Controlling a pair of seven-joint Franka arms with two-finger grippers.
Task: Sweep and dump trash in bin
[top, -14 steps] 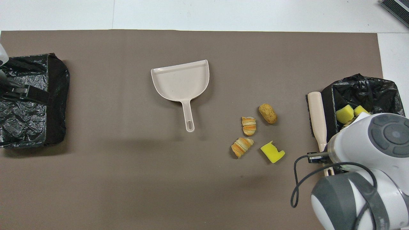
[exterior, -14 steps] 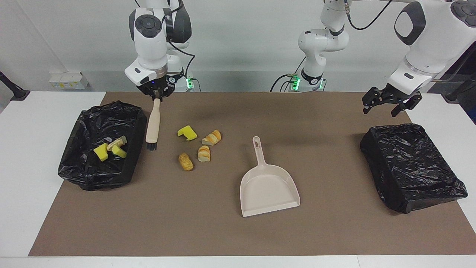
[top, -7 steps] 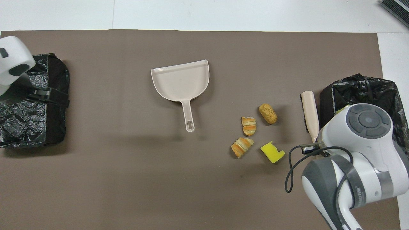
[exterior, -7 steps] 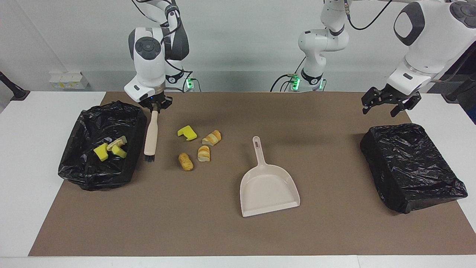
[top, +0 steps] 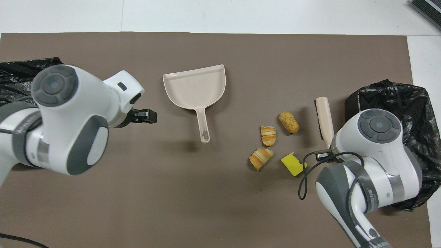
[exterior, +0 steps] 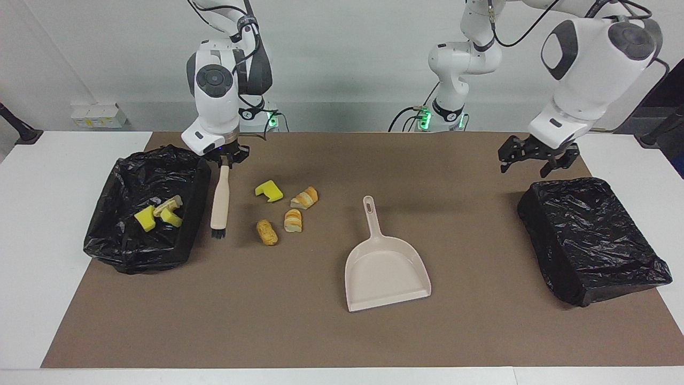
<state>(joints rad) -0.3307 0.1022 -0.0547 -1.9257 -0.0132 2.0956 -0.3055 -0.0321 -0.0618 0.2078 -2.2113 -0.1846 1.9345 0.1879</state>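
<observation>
**Brush held by the right arm, four scraps loose on the mat**

The right gripper [exterior: 226, 159] has its fingers clamped on the handle end of the beige brush [exterior: 219, 200], which hangs bristles down just beside the black-lined bin [exterior: 140, 241] at the right arm's end of the worktop [exterior: 32, 256].

The trash lies in two groups. Three pieces [exterior: 158, 214] sit inside that bin. Four more rest on the brown mat [exterior: 299, 337] between the brush and the dustpan: a yellow sponge chunk [exterior: 269, 190], two striped pastry bits [exterior: 305, 197] [exterior: 293, 220] and a brown bread piece [exterior: 266, 232].

The dustpan [exterior: 386, 267] lies flat on the mat, its handle toward the robots.

The left gripper [exterior: 531, 160] hangs with fingers apart, holding nothing, over the mat beside the second black bin [exterior: 590, 240], on the side toward the dustpan.
</observation>
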